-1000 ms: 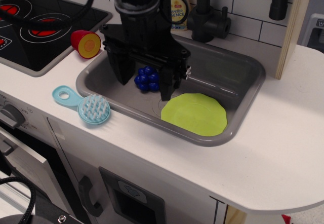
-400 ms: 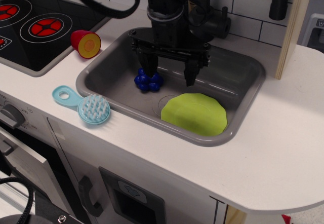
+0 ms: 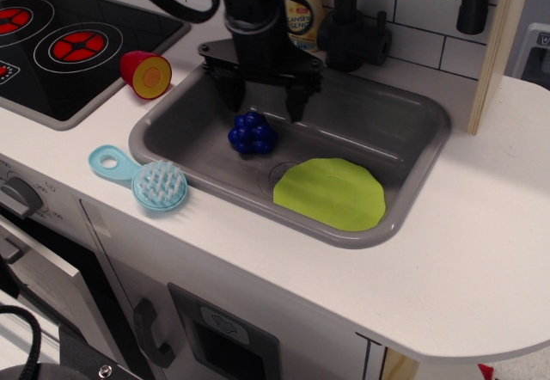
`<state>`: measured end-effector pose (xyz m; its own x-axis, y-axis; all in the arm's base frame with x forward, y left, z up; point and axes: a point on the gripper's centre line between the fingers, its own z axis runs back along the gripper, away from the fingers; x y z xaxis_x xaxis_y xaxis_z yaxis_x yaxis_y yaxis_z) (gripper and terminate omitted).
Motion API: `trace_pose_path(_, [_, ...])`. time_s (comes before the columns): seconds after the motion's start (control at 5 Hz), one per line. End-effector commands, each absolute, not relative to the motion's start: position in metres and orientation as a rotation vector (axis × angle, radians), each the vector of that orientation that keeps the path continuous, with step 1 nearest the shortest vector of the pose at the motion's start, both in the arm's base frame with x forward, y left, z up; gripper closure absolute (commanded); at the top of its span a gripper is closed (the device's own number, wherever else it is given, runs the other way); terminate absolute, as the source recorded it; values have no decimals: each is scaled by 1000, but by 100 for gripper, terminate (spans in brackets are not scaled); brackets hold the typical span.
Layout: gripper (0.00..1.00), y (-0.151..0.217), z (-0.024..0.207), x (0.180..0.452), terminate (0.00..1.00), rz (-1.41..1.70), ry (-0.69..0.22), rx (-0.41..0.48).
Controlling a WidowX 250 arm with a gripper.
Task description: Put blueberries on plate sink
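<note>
The blueberries [image 3: 253, 134], a dark blue glossy cluster, lie on the floor of the grey sink [image 3: 404, 174], left of centre. The lime-green plate [image 3: 330, 193] lies flat in the sink's front right part, apart from the berries. My gripper [image 3: 263, 103] is open and empty. It hangs just above and behind the berries, with one black finger to their left and the other to their upper right, not touching them.
A light blue brush [image 3: 144, 179] lies on the white counter left of the sink. A red and yellow cup-like toy [image 3: 145, 74] lies by the black stovetop [image 3: 69, 45]. A black faucet [image 3: 354, 27] and a bottle [image 3: 302, 10] stand behind the sink.
My gripper has turned and moved back and down, and slightly right. The berries and the plate have stayed in place.
</note>
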<state>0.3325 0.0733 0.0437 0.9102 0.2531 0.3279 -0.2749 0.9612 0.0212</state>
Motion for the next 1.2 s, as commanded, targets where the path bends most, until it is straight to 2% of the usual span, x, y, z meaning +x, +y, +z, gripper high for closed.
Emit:
trace_pose_path(0.0, [0,99,40,343,0,264,-388,141])
trace_pose_path(0.6, [0,96,14,352,0,291,-352,134])
trace_pose_path(0.8, [0,97,10,354,0,324,-349,179])
trace_pose_path(1.0, [100,98,9,356,0,338,-355,182])
